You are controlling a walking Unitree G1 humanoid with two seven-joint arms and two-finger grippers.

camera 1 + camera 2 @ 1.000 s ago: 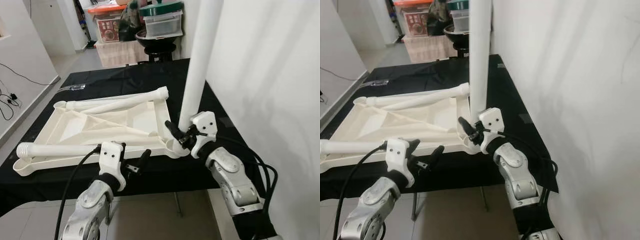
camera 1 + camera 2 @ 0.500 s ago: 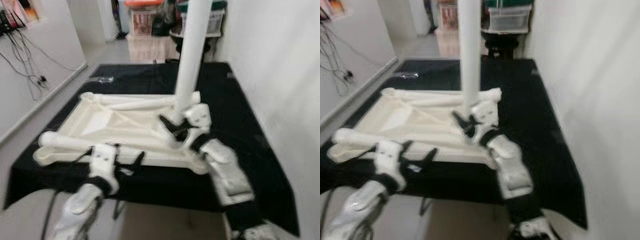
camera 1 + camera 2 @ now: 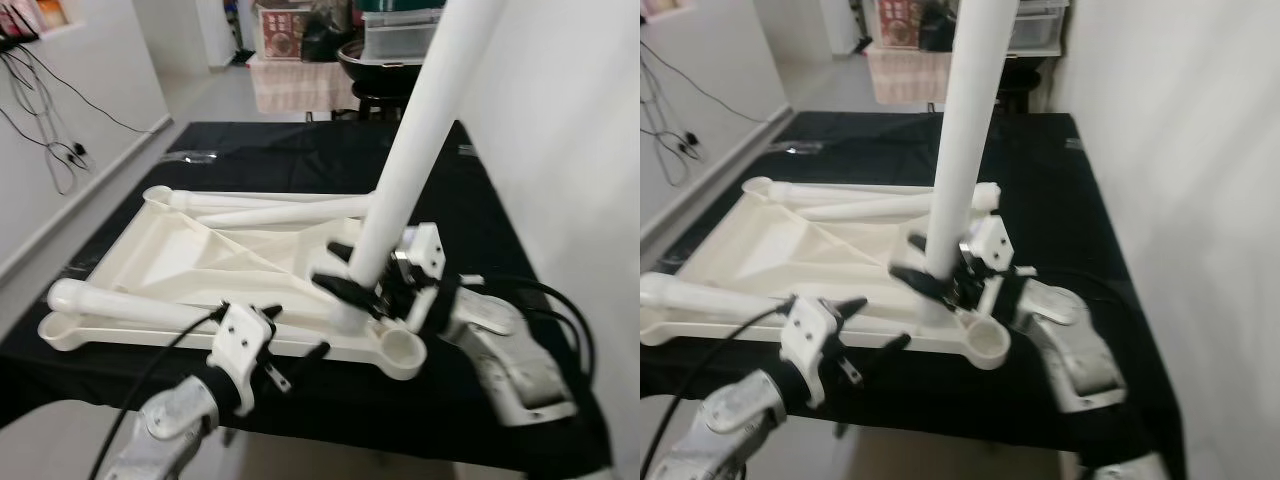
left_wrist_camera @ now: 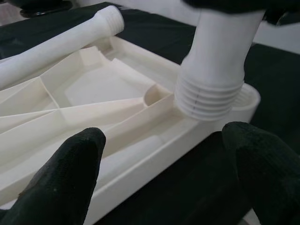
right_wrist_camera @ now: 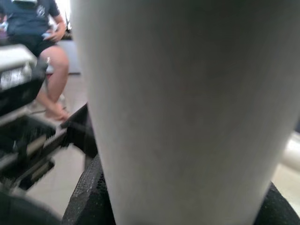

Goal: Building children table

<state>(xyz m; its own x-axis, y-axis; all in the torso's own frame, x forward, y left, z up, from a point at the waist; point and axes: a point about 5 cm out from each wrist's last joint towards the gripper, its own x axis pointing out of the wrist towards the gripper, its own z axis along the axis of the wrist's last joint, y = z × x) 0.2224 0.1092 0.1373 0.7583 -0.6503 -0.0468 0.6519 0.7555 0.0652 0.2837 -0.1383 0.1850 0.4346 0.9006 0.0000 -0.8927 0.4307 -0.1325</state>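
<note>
Right gripper [image 3: 375, 290] clamps the leg [image 3: 410, 170], which now tilts, its threaded end beside the tabletop's [image 3: 190, 260] corner socket [image 3: 398, 350], no longer over it. Left gripper [image 3: 290, 340] hovers open nearby.

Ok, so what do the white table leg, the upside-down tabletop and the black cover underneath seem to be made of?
The table leg looks like moulded plastic, matte off-white, with threads moulded into its end. The tabletop seems the same plastic, with thin ribs cast into its underside. The black cover is probably cloth, dull and slightly creased. The right gripper holds the leg.
</note>
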